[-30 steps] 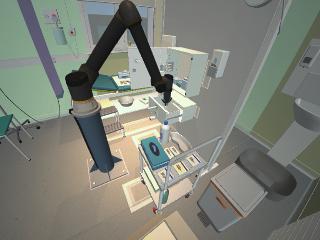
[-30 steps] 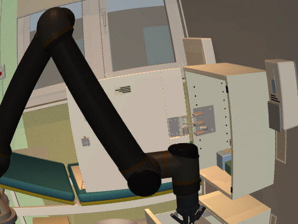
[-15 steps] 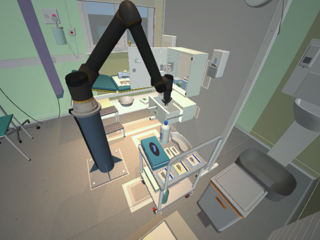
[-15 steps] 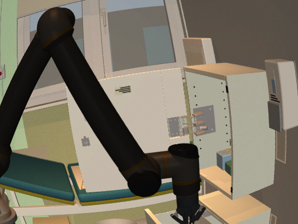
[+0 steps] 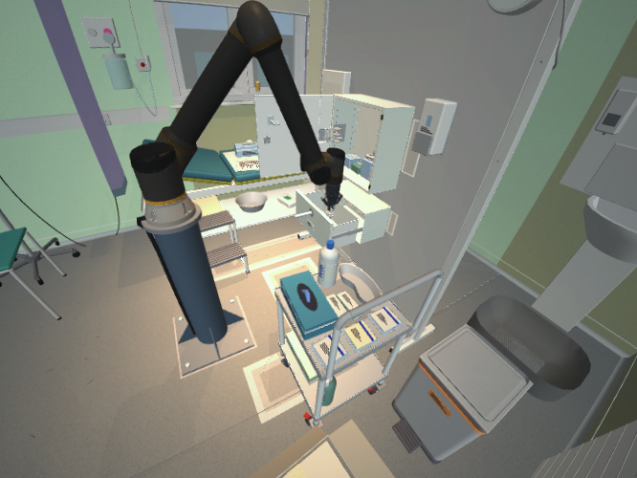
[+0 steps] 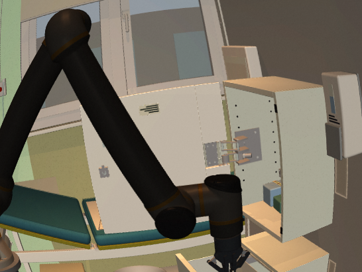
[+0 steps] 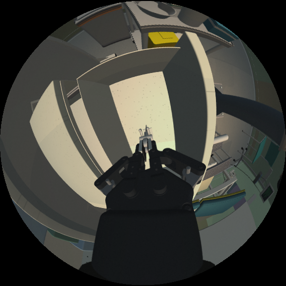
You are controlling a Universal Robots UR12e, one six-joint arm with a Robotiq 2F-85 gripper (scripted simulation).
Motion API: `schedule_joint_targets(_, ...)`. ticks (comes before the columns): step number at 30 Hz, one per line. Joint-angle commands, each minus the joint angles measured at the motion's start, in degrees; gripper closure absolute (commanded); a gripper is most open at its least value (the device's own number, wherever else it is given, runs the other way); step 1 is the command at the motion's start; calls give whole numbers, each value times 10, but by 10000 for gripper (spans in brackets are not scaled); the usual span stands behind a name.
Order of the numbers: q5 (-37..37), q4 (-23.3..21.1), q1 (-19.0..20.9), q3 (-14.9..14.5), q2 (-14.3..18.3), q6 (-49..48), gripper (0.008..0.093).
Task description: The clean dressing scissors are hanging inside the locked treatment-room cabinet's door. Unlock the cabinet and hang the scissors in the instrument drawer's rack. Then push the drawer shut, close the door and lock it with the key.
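Note:
My gripper (image 7: 145, 149) points down into the open instrument drawer (image 5: 337, 216). Its fingers are closed on the dressing scissors (image 7: 145, 136), whose metal end sticks out past the fingertips over the drawer's pale floor. The drawer is pulled out below the wall cabinet (image 5: 373, 139). The cabinet door (image 6: 149, 156) stands swung open to the left, with its lock plate (image 6: 104, 172) on the inner face. A rack with pegs (image 6: 237, 149) sits at the door's hinge edge inside the cabinet. The drawer's own rack is hidden from me.
Behind the cabinet are a window and a teal examination couch (image 5: 221, 164). A trolley (image 5: 339, 329) with a teal box, a bottle (image 5: 328, 265) and packets stands below the drawer. A bin (image 5: 465, 393) is to its right. A metal bowl (image 5: 251, 201) sits on the counter.

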Motion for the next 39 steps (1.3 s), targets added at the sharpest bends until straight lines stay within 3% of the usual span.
schedule_joint_targets(1,0,0,0,0,0,0,934)
schedule_joint_targets(7,0,0,0,0,0,0,924)
schedule_joint_targets(21,0,0,0,0,0,0,654)
schedule_joint_targets(39,0,8,0,0,-9,0,654)
